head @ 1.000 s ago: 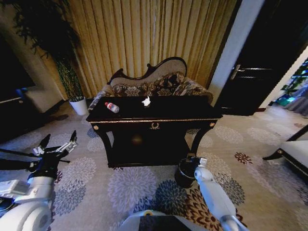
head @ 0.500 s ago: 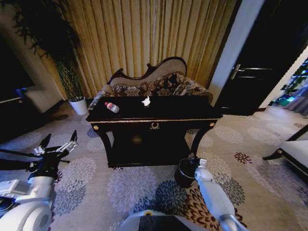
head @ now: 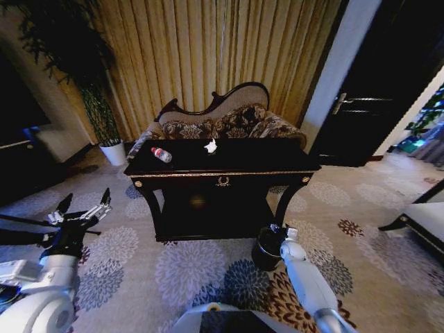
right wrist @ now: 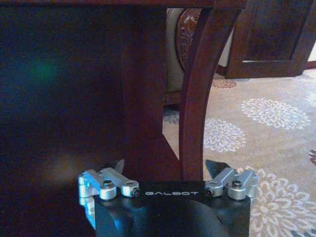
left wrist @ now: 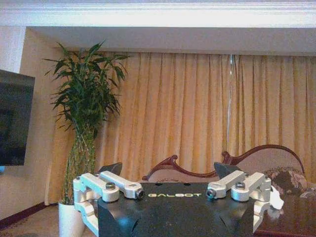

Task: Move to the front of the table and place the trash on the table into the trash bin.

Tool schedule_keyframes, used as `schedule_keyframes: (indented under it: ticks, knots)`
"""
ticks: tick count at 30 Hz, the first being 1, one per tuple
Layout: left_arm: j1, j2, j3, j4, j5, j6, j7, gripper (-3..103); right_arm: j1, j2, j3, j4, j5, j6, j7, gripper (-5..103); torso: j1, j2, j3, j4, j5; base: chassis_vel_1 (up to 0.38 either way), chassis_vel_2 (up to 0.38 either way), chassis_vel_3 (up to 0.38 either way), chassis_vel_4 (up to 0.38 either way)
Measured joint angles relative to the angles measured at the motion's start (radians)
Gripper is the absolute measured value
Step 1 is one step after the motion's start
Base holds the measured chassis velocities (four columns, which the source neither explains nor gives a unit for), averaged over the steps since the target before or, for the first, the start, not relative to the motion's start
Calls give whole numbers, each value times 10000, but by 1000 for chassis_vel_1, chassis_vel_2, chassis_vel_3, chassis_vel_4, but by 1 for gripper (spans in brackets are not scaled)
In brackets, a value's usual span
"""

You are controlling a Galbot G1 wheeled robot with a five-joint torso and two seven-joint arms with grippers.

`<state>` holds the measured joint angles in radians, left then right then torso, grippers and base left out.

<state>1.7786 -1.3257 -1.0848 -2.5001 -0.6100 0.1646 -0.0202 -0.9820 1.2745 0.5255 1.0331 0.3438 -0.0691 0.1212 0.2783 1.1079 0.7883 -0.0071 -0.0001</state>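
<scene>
left arm raised, right arm low, left tool [head: 84, 205] spread, right tool [right wrist: 168, 170] spread

The right arm partly hides the trash bin [head: 266, 248].

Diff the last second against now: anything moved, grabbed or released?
Only the right gripper moved. The right gripper, open and low by the trash bin at the table front, has just opened from closed. Nothing was grabbed or released. The left gripper stayed open and raised off to the left. The bottle and white tissue lie where they were on the tabletop. The camera view did not shift.
</scene>
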Motion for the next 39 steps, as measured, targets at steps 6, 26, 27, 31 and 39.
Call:
schedule_keyframes:
  ticks: [6,26,27,31,39]
  knots:
    - [9,-1,1,0,4,-1,2,100,-45,-26,31,27,10,0,8,100,0,0,0,-1,0,0,0,0,0]
    - [-2,-20,-5,0,0,-5,2,100,-203,-54,86,277,101,-26,17,100,0,0,0,0,0,0,0,0,0]
    - [-2,-20,-5,0,0,-5,2,100,-203,-54,86,277,101,-26,17,100,0,0,0,0,0,0,0,0,0]
    - [-7,1,-19,0,-10,-7,3,100,-217,-93,100,328,77,-29,18,100,0,0,0,0,0,0,0,0,0]
    - [-27,-6,-16,1,-19,-18,2,100,-946,-225,56,1359,217,-68,-32,100,0,0,0,-1,0,0,0,0,0]
